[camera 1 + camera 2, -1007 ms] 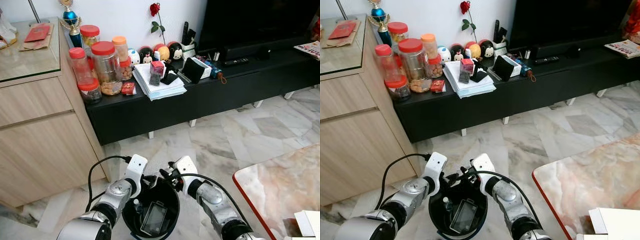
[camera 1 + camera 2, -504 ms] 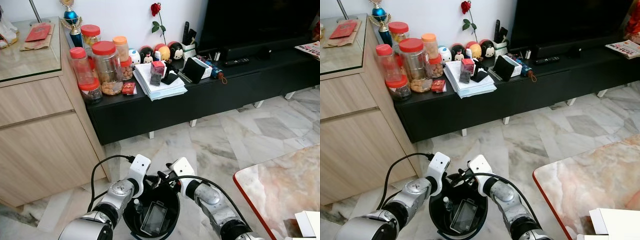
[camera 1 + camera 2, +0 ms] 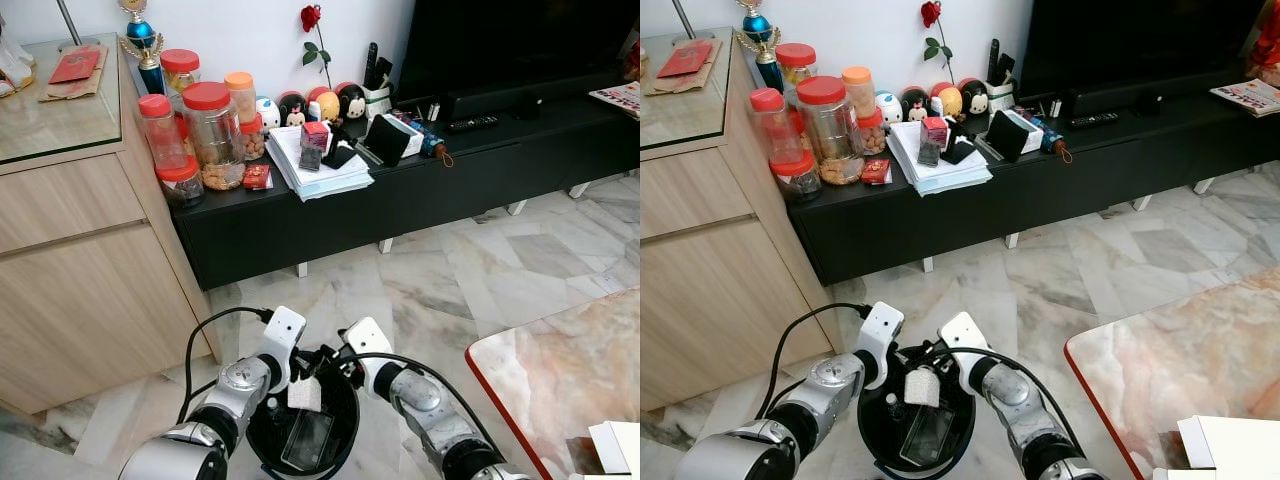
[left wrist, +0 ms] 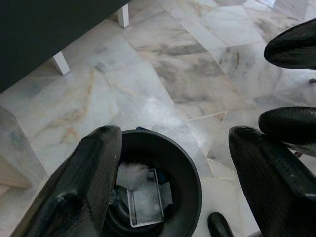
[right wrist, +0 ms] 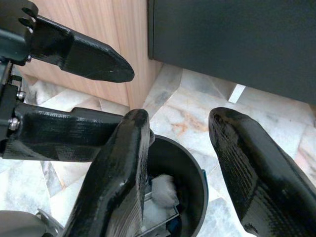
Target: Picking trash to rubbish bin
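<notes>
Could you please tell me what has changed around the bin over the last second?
A crumpled white piece of trash has appeared in the mouth of the black bin, which a second ago showed no white wad. The left end effector and right end effector remain over the rim, fingers open. The flat clear packet in the bin and the cabinet clutter are unchanged.

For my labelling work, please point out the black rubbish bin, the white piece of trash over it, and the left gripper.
rubbish bin [image 3: 352, 400]: left eye view, on its right rim.
white piece of trash [image 3: 304, 394]: left eye view, on its middle.
left gripper [image 4: 175, 163]: left wrist view, midway between its open fingertips.
</notes>
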Controlling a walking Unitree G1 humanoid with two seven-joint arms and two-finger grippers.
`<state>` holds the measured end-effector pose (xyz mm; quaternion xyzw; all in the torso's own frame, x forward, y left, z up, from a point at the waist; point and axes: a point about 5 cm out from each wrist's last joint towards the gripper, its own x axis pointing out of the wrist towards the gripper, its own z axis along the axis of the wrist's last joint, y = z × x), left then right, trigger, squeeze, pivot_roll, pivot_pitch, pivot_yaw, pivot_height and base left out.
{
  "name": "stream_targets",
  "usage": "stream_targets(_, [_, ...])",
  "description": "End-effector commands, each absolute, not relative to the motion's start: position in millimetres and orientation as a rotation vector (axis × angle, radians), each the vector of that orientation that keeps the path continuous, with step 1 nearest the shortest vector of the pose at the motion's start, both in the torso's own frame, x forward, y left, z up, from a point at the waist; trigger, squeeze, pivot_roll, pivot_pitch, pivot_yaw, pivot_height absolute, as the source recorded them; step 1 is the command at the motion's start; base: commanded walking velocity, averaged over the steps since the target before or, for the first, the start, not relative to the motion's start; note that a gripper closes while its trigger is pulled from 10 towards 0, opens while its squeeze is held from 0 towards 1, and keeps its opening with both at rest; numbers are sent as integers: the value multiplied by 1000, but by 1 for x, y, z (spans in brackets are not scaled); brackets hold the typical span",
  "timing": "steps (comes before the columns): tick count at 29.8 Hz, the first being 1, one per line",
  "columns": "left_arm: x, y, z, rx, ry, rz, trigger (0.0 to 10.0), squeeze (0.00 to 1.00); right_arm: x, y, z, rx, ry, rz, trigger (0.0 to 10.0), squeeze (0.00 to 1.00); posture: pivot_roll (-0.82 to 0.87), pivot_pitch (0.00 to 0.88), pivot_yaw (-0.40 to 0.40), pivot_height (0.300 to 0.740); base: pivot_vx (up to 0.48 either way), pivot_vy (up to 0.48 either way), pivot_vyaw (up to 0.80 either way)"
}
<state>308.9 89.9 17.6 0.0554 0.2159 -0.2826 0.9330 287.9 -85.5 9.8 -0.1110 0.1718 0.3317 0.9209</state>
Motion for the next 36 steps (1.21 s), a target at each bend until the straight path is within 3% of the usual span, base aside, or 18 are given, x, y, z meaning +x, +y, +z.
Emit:
stream_targets(1, [310,87,20,116,427,-599,10000,0,292,-84,14,-235,338,674,10000,0,176,57,-20,740,0,0,0])
stream_targets(6, [311,101,17,169,440,-500,10000,0,293,-96,11,-230,344,596,10000,0,172,48,-18,740,0,0,0])
stream_targets(7, [313,114,16,183,449,-407,10000,0,290,-105,7,-220,356,556,10000,0,170,40,-16,740,0,0,0])
stream_targets(11, [312,134,12,192,457,-307,10000,0,283,-120,-3,-210,399,480,10000,0,168,39,-15,740,0,0,0])
stream_targets(22, [282,183,-14,223,543,-93,10000,0,251,-160,-37,-188,597,309,10000,0,173,16,-12,740,0,0,0])
stream_targets(36, [259,197,-32,215,640,31,10000,0,236,-166,-50,-132,676,246,10000,0,173,31,-13,740,0,0,0])
